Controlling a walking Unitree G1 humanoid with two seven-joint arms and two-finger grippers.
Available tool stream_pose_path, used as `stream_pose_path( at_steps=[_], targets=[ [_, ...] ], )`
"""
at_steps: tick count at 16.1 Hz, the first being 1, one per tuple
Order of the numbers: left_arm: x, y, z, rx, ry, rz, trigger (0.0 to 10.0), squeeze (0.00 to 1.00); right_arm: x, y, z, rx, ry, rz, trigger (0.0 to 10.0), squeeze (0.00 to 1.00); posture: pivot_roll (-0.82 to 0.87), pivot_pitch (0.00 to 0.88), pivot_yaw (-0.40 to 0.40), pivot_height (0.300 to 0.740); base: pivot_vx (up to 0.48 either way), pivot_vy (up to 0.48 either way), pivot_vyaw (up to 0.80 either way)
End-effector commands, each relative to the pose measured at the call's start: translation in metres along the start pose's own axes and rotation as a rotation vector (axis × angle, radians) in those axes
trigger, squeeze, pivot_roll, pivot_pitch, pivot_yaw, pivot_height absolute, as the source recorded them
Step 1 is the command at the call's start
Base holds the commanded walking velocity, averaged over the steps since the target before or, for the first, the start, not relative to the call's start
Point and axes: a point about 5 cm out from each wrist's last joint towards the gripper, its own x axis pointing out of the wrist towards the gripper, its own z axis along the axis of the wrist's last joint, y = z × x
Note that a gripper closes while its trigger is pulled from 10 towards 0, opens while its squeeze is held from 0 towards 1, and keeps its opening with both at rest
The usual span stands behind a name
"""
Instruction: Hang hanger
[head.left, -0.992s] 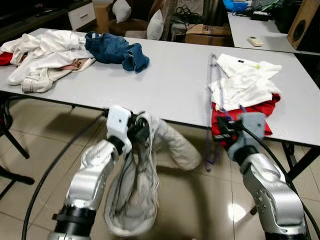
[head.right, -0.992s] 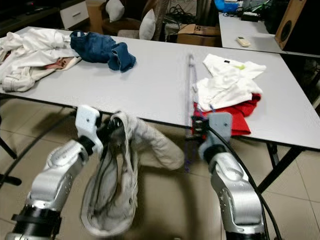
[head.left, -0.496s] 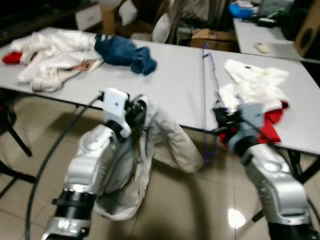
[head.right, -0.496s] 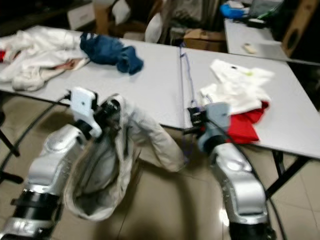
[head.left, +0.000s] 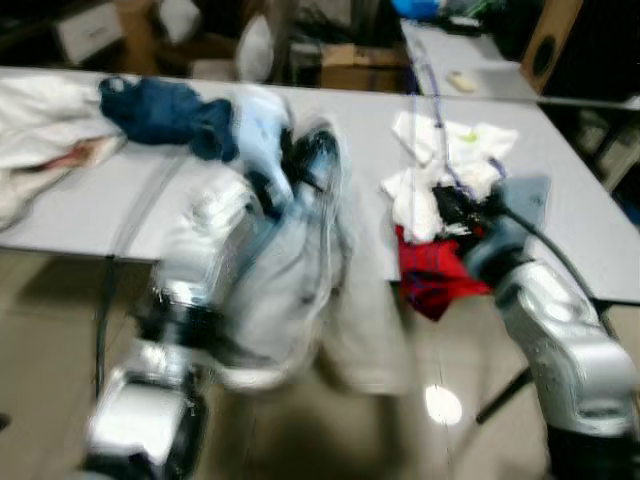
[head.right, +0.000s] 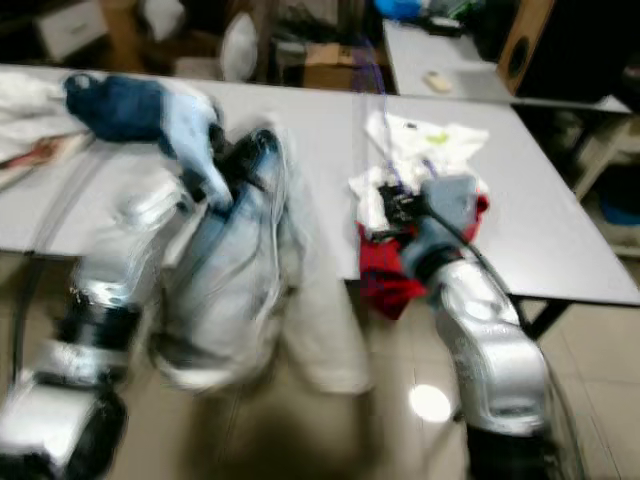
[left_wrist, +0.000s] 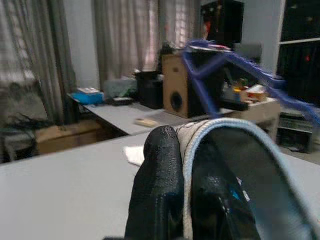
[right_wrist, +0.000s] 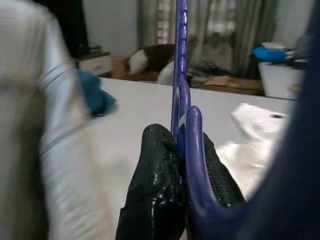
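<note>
Both eye views are blurred by motion. My left gripper (head.left: 298, 160) is raised over the grey table (head.left: 360, 125), shut on the edge of a pale grey-white garment (head.left: 290, 280) that hangs down past the table's front. In the left wrist view its black fingers (left_wrist: 157, 185) pinch the garment's hem (left_wrist: 225, 132), with the blue hanger (left_wrist: 227, 62) just beyond. My right gripper (head.left: 450, 205) is shut on the thin blue hanger (right_wrist: 179, 60), which stands upright from its fingers (right_wrist: 155, 170).
White and red clothes (head.left: 450, 150) lie on the table by my right gripper. A blue denim piece (head.left: 165, 110) and white clothes (head.left: 30, 110) lie at the left. A second table (head.left: 470, 65), a box (head.left: 355, 70) and a speaker (head.left: 550, 45) stand behind.
The whole view has shifted and blurred, so the camera has moved. My left arm has lifted the garment up and toward the hanger. My right gripper still holds the hanger upright.
</note>
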Motion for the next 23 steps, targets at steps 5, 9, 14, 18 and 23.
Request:
stream_pose_path(
  at_steps=[5, 9, 14, 18, 23],
  targets=[
    [0.039, 0.028, 0.072, 0.139, -0.14, 0.039, 10.0, 0.0, -0.023, -0.02, 0.04, -0.149, -0.073, 0.105, 10.0, 0.0, -0.21, 0.0, 0.049, 0.74, 0.338, 0.0, 0.0],
    [0.054, 0.032, 0.086, 0.221, -0.107, 0.041, 10.0, 0.0, -0.071, -0.046, 0.063, -0.368, 0.064, 0.254, 10.0, 0.0, -0.22, 0.0, 0.072, 0.74, 0.339, 0.0, 0.0],
    [0.062, 0.037, 0.114, 0.296, -0.134, 0.056, 10.0, 0.0, -0.113, -0.042, 0.084, -0.393, 0.135, 0.461, 10.0, 0.0, -0.22, 0.0, 0.077, 0.74, 0.344, 0.0, 0.0],
    [0.064, 0.039, 0.14, 0.333, -0.173, 0.045, 10.0, 0.0, -0.122, -0.037, 0.083, -0.374, 0.198, 0.568, 10.0, 0.0, -0.22, 0.0, 0.075, 0.74, 0.345, 0.0, 0.0],
    [0.065, 0.024, 0.181, 0.312, -0.316, -0.089, 10.0, 0.0, -0.091, -0.035, 0.063, -0.453, 0.321, 0.577, 10.0, 0.0, -0.21, 0.0, 0.063, 0.74, 0.34, 0.0, 0.0]
  ],
)
